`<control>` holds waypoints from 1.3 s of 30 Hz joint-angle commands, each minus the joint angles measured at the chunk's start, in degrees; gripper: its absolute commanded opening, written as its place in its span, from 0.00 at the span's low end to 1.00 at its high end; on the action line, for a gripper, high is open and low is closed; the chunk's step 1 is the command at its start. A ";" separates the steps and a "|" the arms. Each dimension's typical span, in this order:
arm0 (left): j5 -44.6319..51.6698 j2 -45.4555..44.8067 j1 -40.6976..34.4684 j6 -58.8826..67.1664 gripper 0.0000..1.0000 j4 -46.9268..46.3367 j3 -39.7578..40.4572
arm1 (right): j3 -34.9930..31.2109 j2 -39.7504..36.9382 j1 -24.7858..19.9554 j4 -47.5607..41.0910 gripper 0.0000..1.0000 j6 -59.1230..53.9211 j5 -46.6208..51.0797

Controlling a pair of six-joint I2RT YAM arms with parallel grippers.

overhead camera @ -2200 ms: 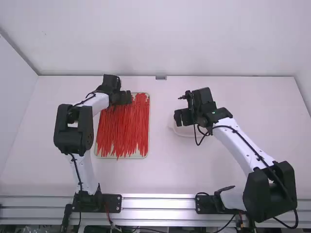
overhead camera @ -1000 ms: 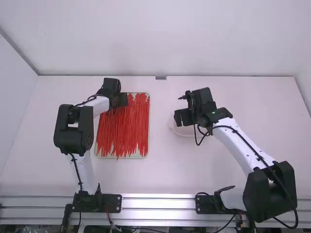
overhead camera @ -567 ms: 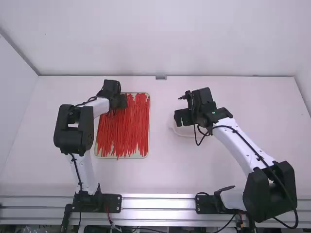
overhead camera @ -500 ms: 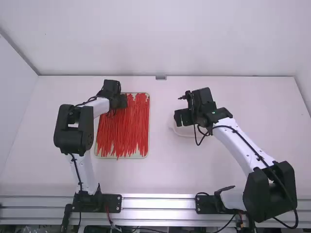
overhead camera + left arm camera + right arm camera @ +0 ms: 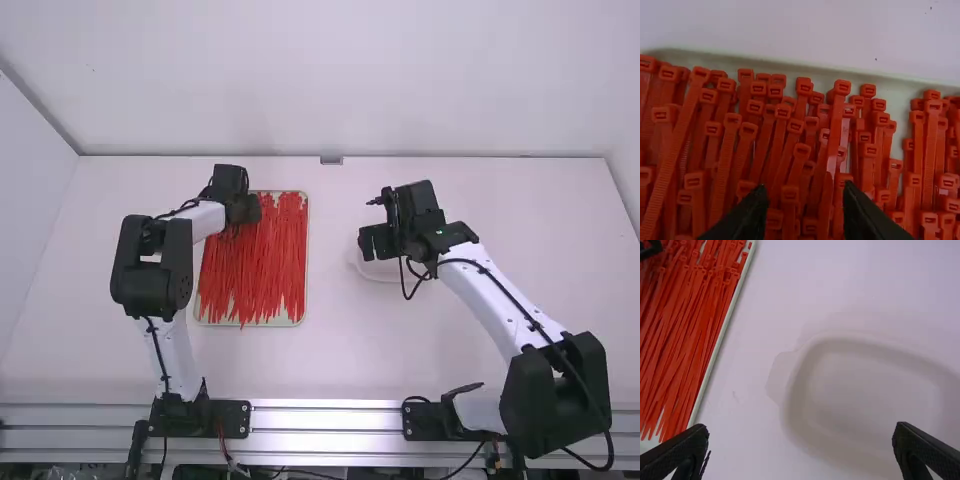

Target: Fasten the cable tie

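Between left fingers, cable ties.

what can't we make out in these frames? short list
- High view: whether the left gripper touches the cable ties; its own wrist hides the fingertips.
- High view: most of the white container, covered by the right gripper.
- Left wrist view: the ties' tails, cut off by the frame edge.
- Right wrist view: one end of the container, cut off by the edge.

Robotics laboratory test cell. Plain white table, enclosed by bare white wall panels. Silver aluminium rail along its front edge carries black arm-base brackets.
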 commanded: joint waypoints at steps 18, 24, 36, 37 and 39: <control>-0.90 6.10 0.02 -1.46 0.37 -1.64 3.39 | 1.81 0.57 0.07 -0.15 0.98 0.00 -0.33; -0.92 5.77 -0.20 -1.88 0.36 -5.60 6.97 | 1.81 0.55 0.07 -0.22 0.98 0.00 -0.33; -3.63 2.64 -0.24 -2.97 0.37 -7.98 6.64 | 1.81 0.57 0.13 -0.15 0.98 0.00 -0.35; -3.72 2.64 -0.24 -2.93 0.37 -8.07 6.64 | 1.81 0.57 0.07 -0.15 0.98 -0.02 -0.35; -3.69 2.64 -0.22 -2.95 0.37 -7.85 6.64 | 1.81 0.55 0.07 -0.17 0.98 0.02 -0.33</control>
